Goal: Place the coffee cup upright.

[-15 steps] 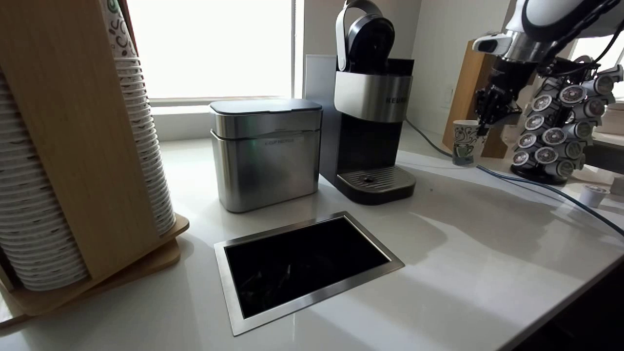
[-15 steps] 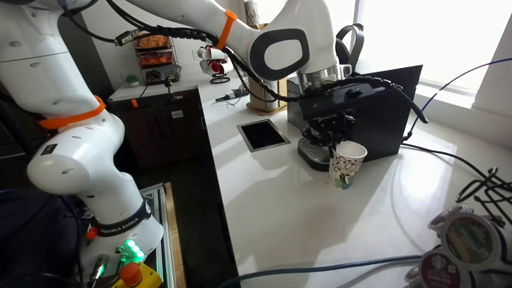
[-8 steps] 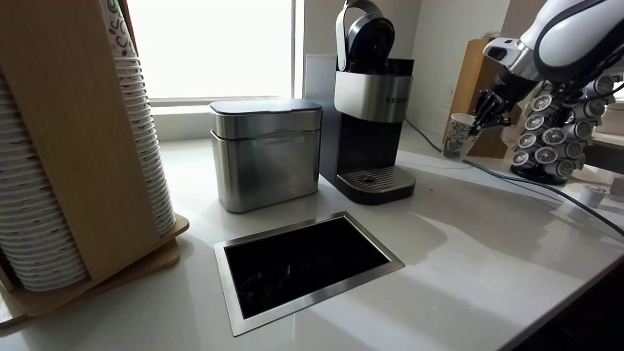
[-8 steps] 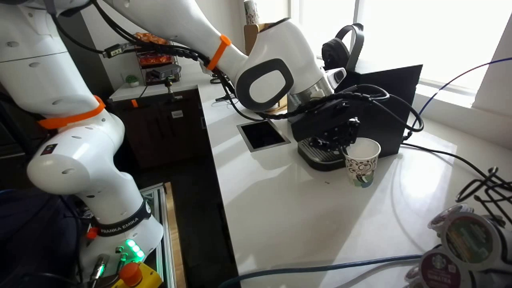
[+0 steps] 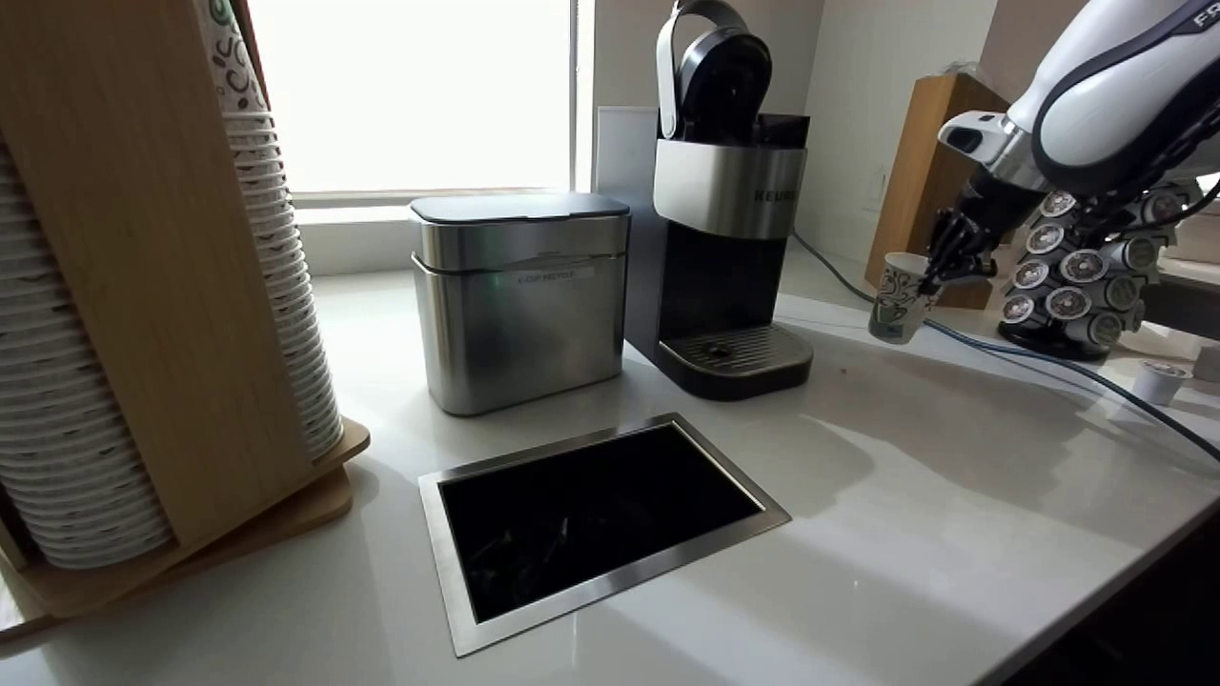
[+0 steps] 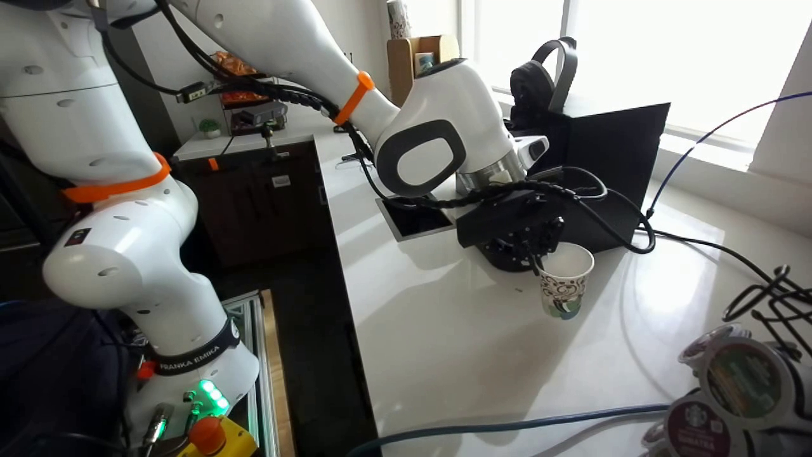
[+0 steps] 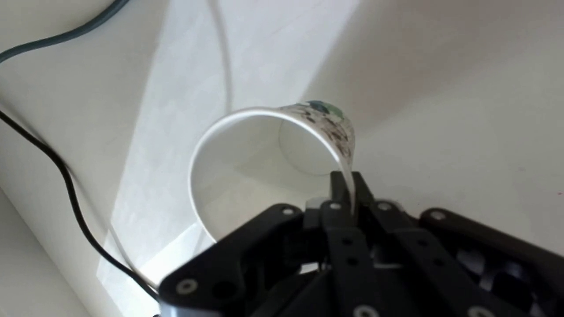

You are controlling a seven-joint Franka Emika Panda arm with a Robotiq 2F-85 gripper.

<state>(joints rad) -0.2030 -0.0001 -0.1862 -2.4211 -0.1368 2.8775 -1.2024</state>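
Note:
The coffee cup is a white paper cup with a brown swirl print and a green-blue band near its base. It shows in both exterior views [image 5: 896,303] [image 6: 563,289] and in the wrist view [image 7: 238,176]. My gripper [image 7: 347,182] is shut on the cup's wall at the rim, one finger inside and one outside. In an exterior view the gripper [image 5: 934,274] is at the cup's upper side and the cup leans, mouth up. The other side shows the gripper [image 6: 536,259] at the rim too. The base is clear of the counter.
A coffee machine [image 5: 729,191] and silver tin [image 5: 524,305] stand by the window. A framed opening [image 5: 734,467] is set in the counter. A pod carousel [image 5: 1084,267], a small pale tapered cup [image 5: 1160,381] and a blue cable [image 6: 507,426] are nearby.
The gripper has tilted over with the cup, which was closer to upright one second ago. The cup rose slightly, then came lower over the last half second.

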